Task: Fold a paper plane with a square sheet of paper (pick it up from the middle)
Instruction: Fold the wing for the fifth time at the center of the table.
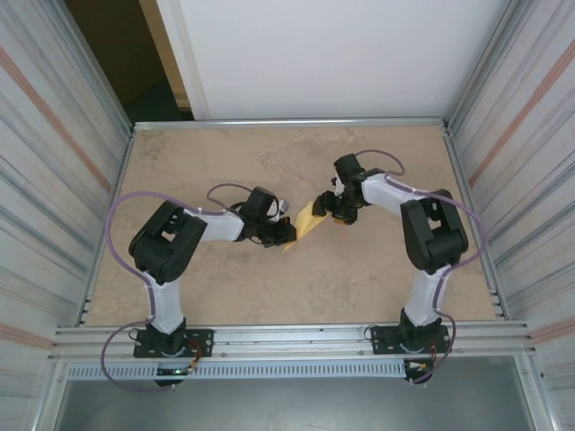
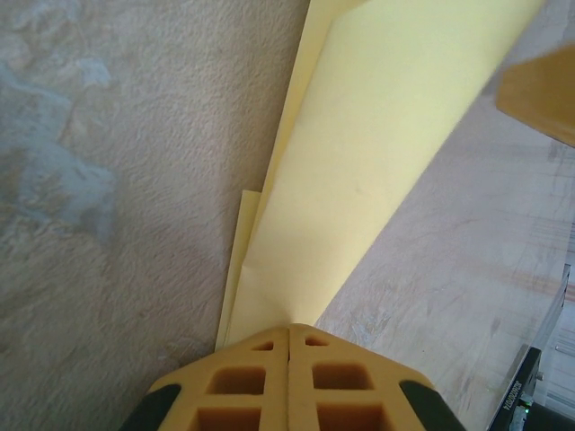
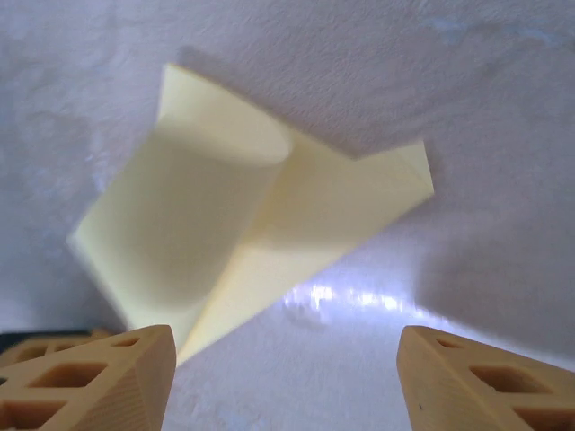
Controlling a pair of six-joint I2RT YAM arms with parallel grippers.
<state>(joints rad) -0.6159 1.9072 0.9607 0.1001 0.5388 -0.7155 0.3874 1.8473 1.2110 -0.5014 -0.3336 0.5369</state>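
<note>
The yellow sheet of paper point(image 1: 308, 220) lies mid-table, folded into a narrow pointed shape like a partly made paper plane. My left gripper point(image 1: 289, 232) is shut on its near tip. In the left wrist view the paper point(image 2: 359, 180) runs out from between the closed fingertips point(image 2: 289, 334) in two or more layers, with one edge raised off the table. My right gripper point(image 1: 331, 213) stands open just right of the paper. In the right wrist view a curled flap of the paper point(image 3: 260, 215) lies ahead and to the left, with nothing between that gripper's point(image 3: 286, 350) fingers.
The beige table point(image 1: 269, 162) is fenced by ribbed metal walls on the left point(image 1: 54, 180) and right point(image 1: 530, 180), with a white panel point(image 1: 332, 54) behind. One finger of the right gripper point(image 2: 539, 90) shows at the top right of the left wrist view.
</note>
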